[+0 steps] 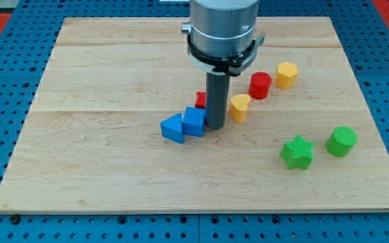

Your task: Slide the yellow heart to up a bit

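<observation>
The yellow heart point(240, 106) lies just right of the board's middle. My tip point(215, 127) rests on the board right beside it, to its lower left, and may be touching it. A blue cube point(194, 121) sits against the tip's left side, with a blue triangular block point(173, 128) to its left. A red block point(200, 100) is partly hidden behind the rod, shape unclear. A red cylinder point(260, 85) stands up and right of the heart.
A yellow hexagonal block point(286, 74) lies right of the red cylinder. A green star point(297, 152) and a green cylinder point(342, 141) lie at the lower right. The wooden board point(80, 135) sits on a blue perforated table.
</observation>
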`<state>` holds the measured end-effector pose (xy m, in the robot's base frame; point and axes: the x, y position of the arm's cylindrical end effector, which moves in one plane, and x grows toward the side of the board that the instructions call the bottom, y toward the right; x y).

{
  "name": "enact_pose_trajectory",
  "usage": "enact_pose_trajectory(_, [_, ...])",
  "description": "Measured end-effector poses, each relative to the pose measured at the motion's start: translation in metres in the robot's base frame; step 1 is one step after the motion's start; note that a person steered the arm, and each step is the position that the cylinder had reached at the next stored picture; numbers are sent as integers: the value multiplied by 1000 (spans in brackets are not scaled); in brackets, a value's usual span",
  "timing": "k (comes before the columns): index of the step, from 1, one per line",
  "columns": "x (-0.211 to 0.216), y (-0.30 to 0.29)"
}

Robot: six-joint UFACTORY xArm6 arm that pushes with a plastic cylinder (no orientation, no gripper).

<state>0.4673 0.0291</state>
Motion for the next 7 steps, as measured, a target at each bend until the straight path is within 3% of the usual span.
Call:
enact_pose_trajectory(2, [-37,-1])
enact_pose_trajectory(3, [-35,-1])
enact_pose_trajectory(6, [29,30])
enact_pose_trajectory(7, [31,53])
